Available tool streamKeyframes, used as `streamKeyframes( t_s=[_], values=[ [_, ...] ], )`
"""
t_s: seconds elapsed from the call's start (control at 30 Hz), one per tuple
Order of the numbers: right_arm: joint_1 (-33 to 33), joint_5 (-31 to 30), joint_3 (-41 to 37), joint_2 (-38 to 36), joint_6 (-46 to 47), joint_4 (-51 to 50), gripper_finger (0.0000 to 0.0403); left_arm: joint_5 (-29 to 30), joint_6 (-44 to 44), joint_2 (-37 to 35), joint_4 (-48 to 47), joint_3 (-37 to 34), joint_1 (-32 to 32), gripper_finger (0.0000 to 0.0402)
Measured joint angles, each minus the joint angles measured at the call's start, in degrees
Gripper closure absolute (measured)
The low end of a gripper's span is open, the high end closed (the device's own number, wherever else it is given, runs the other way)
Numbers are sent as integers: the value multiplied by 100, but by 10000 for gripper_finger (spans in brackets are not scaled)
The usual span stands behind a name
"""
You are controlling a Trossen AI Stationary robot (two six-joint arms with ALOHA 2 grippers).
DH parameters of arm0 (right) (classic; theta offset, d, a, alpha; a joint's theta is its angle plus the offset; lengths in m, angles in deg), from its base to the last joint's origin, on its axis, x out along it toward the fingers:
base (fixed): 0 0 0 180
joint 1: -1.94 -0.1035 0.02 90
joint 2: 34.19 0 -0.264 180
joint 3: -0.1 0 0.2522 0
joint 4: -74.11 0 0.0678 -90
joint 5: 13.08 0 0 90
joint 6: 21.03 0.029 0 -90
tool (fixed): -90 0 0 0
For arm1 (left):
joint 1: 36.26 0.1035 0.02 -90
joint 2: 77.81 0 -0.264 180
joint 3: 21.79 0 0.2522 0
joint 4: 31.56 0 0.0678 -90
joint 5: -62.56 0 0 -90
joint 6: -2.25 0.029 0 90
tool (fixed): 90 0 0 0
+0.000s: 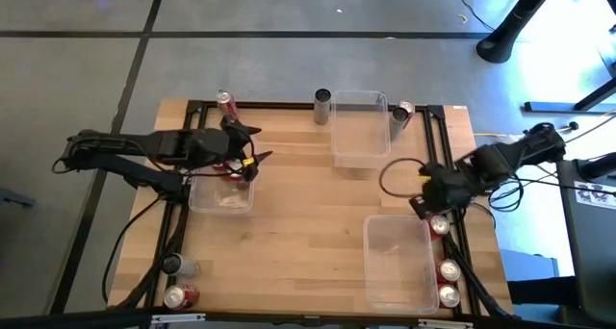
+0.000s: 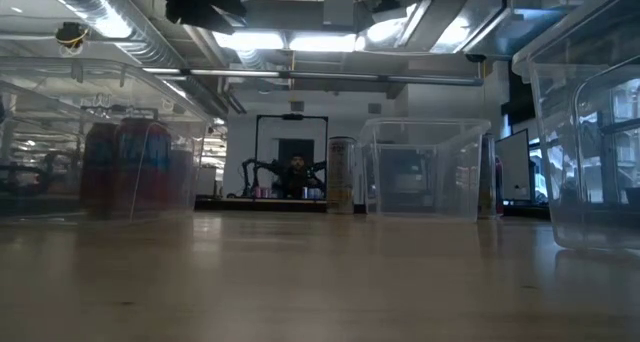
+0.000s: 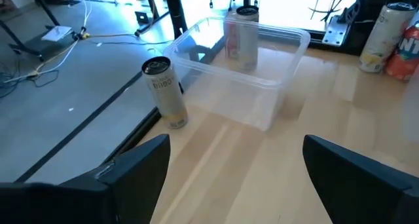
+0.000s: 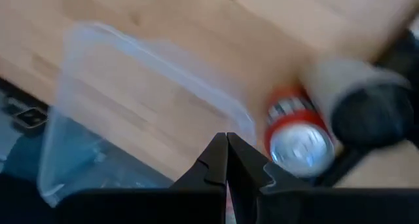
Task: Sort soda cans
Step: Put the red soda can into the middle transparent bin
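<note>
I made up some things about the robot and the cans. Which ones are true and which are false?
1. The right claw is shut. True.
2. The right claw is holding a can. False: the red can stands beside it, not gripped.
3. The left claw is open and empty. True.
4. A grey can stands at the table's far edge beside a clear bin. True.
5. All three bins are full of cans. False: the near right bin looks empty.
</note>
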Motion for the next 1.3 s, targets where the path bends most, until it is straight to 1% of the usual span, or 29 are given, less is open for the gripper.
streamKeyframes(
  t_s=[0.1, 0.27, 0.37, 0.47, 0.53, 0.6, 0.7, 0.8, 0.93, 1.0, 1.13, 1.2, 1.3],
  values=[
    [-600, -19, -18, 17, 795, -106, 398, 0, 0, 92, -6, 0, 0, 66],
    [-1464, 98, -400, 37, 1485, 279, 398, -2, 13, 264, -29, 0, -6, 66],
    [-1819, 429, -651, 29, 2070, 282, 398, 0, -7, 324, -49, 0, -13, 66],
    [-2128, 490, -872, 31, 2528, 320, 387, 0, -9, 353, -94, 0, -13, 66],
    [-2312, 454, -971, 32, 2669, 368, 366, 0, -12, 353, -112, 0, -13, 66],
    [-2441, 353, -1059, 31, 2723, 383, 336, 0, -22, 353, -114, 0, -13, 66],
    [-2518, 208, -1163, 31, 2778, 299, 277, 0, -39, 353, -146, 0, -13, 66],
    [-2505, 170, -1187, 30, 2784, 1, 211, 0, -45, 353, -142, 0, -13, 66],
    [-2505, -338, -1187, 22, 2967, -214, 133, 0, -44, 353, -142, 0, -13, 66],
    [-2501, -412, -1187, 22, 2986, -215, 104, 0, -46, 353, -142, 0, -13, 66],
    [-2501, -407, -1187, 29, 3051, -350, 70, 0, -68, 353, -142, 0, -13, 66],
    [-2501, -420, -1213, 31, 3109, -380, 65, 0, -68, 353, -140, 0, -13, 66],
    [-2501, -414, -1459, 29, 3214, -201, 66, 0, -68, 353, -140, 0, -13, 66]
  ],
)
